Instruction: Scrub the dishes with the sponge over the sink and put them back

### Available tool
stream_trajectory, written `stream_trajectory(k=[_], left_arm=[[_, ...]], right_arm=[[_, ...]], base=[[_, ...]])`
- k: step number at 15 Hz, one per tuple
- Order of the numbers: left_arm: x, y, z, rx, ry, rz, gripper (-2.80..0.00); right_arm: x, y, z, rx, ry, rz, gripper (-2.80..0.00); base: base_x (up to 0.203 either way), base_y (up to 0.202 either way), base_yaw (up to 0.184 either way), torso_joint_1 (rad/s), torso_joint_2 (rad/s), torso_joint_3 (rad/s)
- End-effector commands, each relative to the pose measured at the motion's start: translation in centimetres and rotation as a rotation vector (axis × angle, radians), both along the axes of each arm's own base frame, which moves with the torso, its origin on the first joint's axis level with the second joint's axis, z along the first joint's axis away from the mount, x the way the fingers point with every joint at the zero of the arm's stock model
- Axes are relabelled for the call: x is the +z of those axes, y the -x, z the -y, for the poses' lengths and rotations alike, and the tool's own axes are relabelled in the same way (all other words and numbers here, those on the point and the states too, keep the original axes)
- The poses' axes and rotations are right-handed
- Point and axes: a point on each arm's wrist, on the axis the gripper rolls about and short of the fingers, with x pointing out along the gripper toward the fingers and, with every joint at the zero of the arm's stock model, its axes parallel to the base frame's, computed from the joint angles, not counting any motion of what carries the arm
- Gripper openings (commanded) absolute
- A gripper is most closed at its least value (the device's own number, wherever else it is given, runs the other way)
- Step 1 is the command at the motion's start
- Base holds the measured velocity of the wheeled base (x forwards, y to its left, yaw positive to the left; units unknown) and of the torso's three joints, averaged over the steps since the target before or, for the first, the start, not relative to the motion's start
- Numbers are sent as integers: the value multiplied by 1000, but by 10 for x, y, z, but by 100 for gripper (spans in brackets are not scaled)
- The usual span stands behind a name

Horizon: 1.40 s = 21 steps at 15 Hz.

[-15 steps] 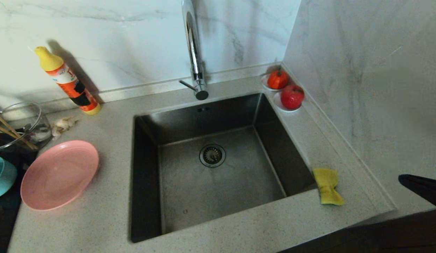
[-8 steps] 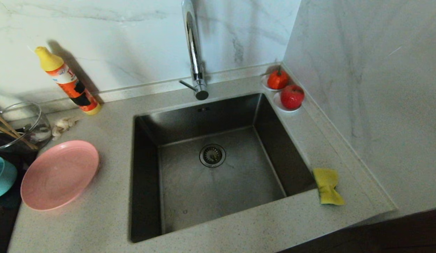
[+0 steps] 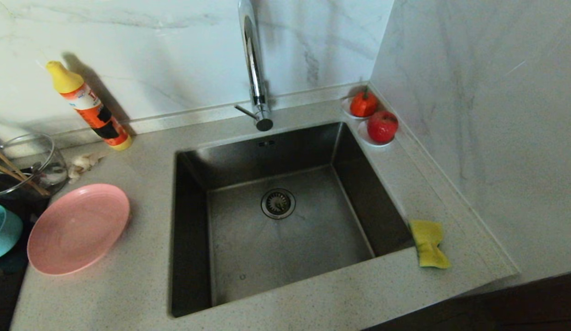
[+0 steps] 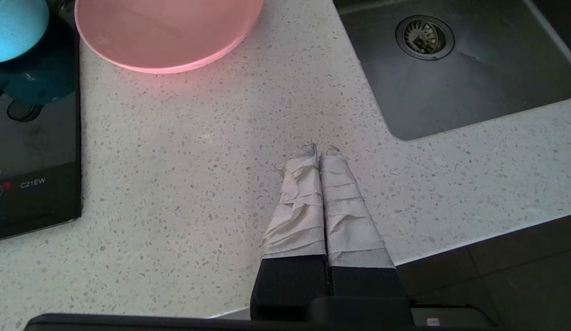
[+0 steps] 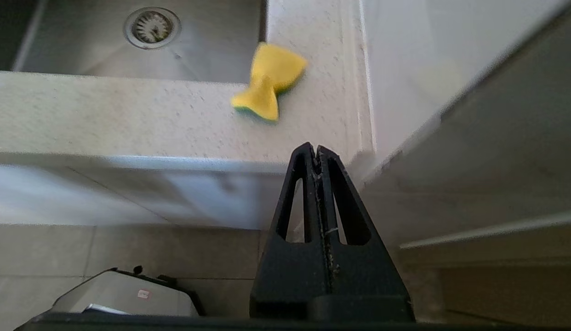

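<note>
The pink plate (image 3: 77, 228) lies on the counter left of the sink (image 3: 285, 230), with the teal bowl (image 3: 4, 230) at the far left edge. Thin wooden sticks (image 3: 12, 172) lean in a glass jug. The yellow sponge (image 3: 429, 243), pinched in the middle, rests on the counter at the sink's right rim. My left gripper (image 4: 320, 151), its fingers wrapped in white tape, is shut and empty above the counter's front, short of the plate (image 4: 168, 32). My right gripper (image 5: 316, 149) is shut and empty, low in front of the counter edge, back from the sponge (image 5: 268, 82). Neither arm shows in the head view.
A tall chrome tap (image 3: 255, 64) stands behind the sink. An orange and yellow bottle (image 3: 88, 105) leans on the back wall. Two white saucers with red fruit (image 3: 375, 118) sit in the back right corner. A marble side wall (image 3: 488, 115) closes the right. A black cooktop (image 4: 32, 161) lies left.
My right arm's dark tip, at the head view's right edge a second ago, has withdrawn out of that view. The sponge, plate and bowl have not moved.
</note>
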Motion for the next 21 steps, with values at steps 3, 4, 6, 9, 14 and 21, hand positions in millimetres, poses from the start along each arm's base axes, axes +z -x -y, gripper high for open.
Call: stream_trajectory(k=[3,4,6,9,14,21], left_arm=[[0,0,0,-1,-1,0,-280],[0,0,0,-1,-1,0,-280],[0,0,0,-1,1,0,-280],[0,0,0,-1,1,0,-280],[0,0,0,-1,3,0,-280],[0,0,0,1,12,0,-280]], right_arm=[[-27,15,1,-51,5,77,-280],[-38,16,2,-62,3,79,-280],[-60,13,3,-106,5,54,-280],[-68,7,4,-165,-15,94,-280],[-76,7,3,-132,-50,-7,-280],[-75,7,3,-135,-75,12,-280]], base=[[0,0,0,0,0,0],[0,0,0,0,0,0],[0,0,0,0,0,0],[0,0,0,0,0,0],[0,0,0,0,0,0],[0,0,0,0,0,0]])
